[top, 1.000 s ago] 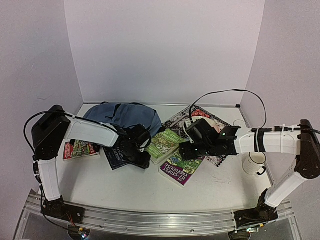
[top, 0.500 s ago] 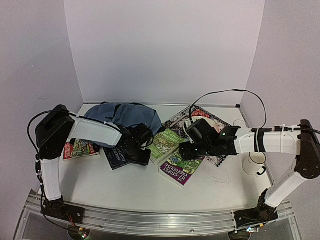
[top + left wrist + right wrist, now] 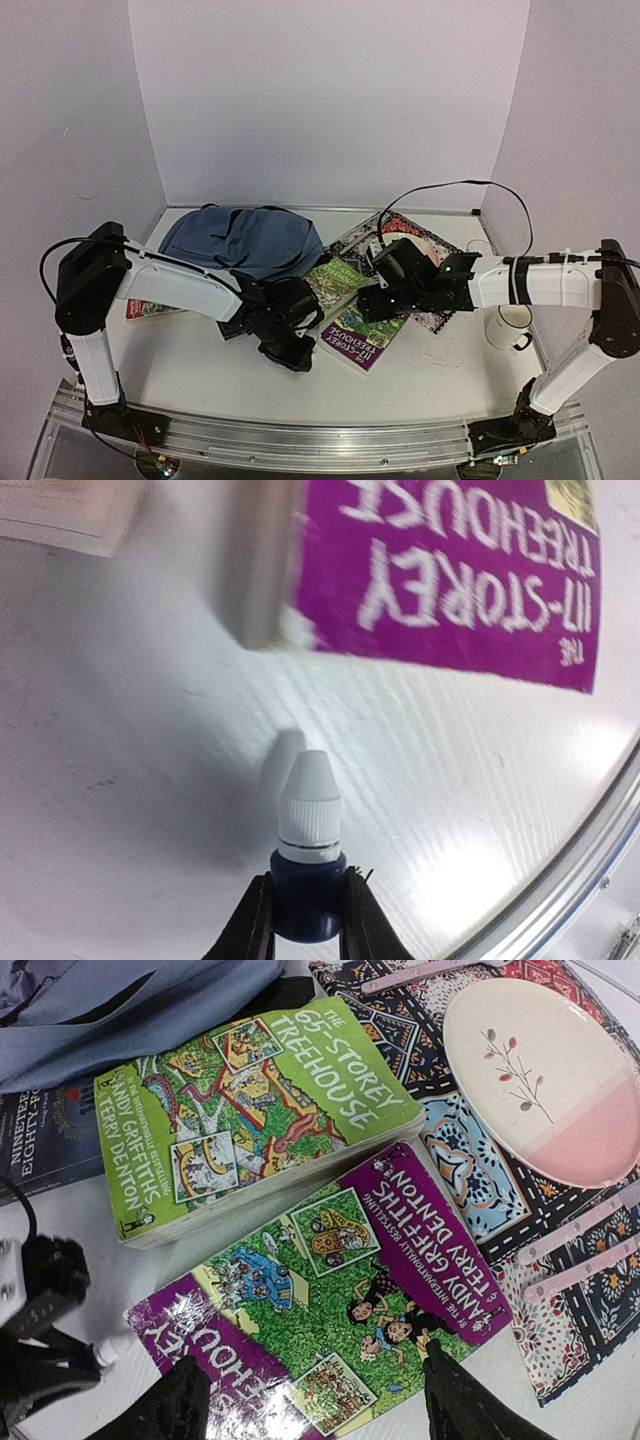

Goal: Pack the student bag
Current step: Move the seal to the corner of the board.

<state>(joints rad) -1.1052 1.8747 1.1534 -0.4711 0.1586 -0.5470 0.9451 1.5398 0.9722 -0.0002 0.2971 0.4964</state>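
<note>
L hand (image 3: 305, 920) clamped on small blue bottle (image 3: 308, 825) w/ white cap, over bench (image 3: 120, 780) beside purple book (image 3: 450, 570). R hand (image 3: 320, 1410): fingers spread wide above same book, holding nothing. At bench rear-left lies student bag (image 3: 245, 240), touching green book (image 3: 250, 1110).

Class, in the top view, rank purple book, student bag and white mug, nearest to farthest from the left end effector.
From the left end effector:
1. purple book, just right.
2. student bag, behind it.
3. white mug, far right.
</note>
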